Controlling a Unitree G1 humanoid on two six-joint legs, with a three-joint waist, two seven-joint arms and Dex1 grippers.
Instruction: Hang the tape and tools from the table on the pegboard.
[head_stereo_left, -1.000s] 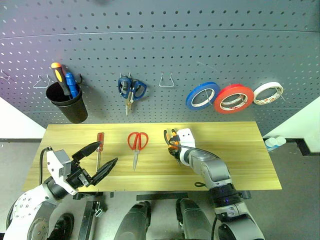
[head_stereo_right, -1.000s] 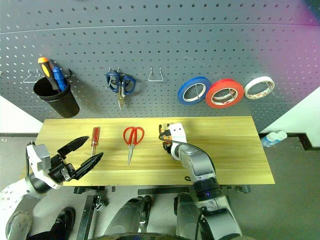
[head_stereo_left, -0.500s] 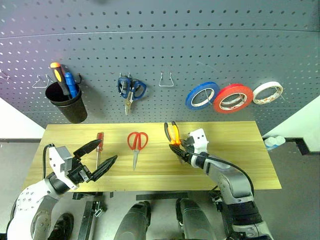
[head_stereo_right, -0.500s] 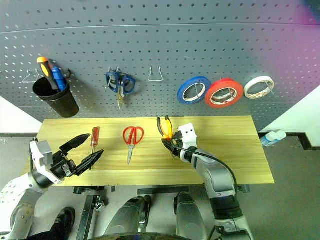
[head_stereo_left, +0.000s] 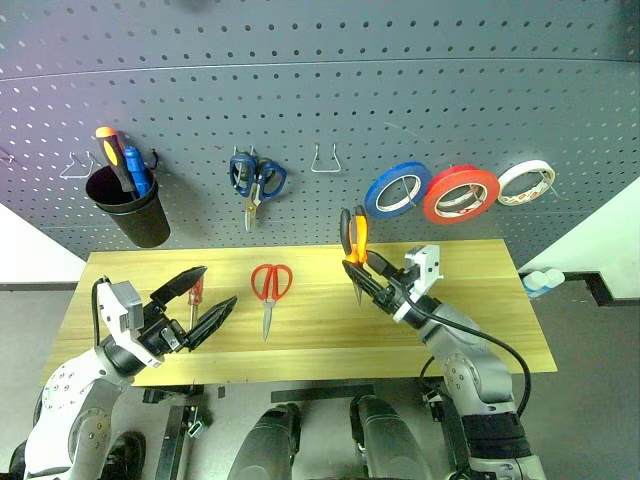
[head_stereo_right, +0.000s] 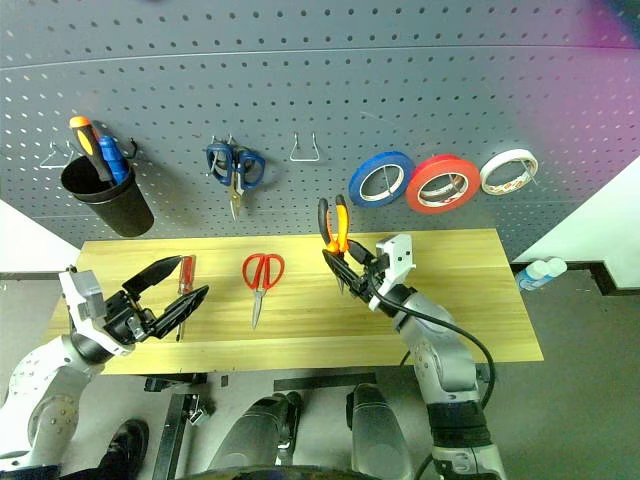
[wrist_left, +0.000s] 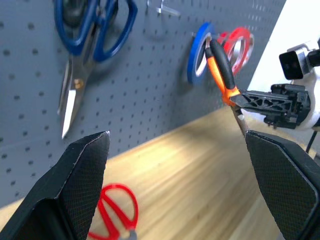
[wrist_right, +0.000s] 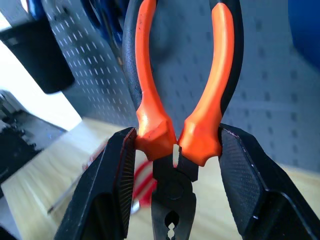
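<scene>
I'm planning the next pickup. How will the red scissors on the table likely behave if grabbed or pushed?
The red scissors lie flat and closed, so they would probably slide rather than roll. Steel blades suggest they are stiff and fairly heavy for their size. The thin blades look hard to pinch off the table; the looped handles seem easier.

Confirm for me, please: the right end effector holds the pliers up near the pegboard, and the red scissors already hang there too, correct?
Not quite. The right end effector does hold the pliers near the pegboard, but the left eye view shows the red scissors lying on the table.
</scene>
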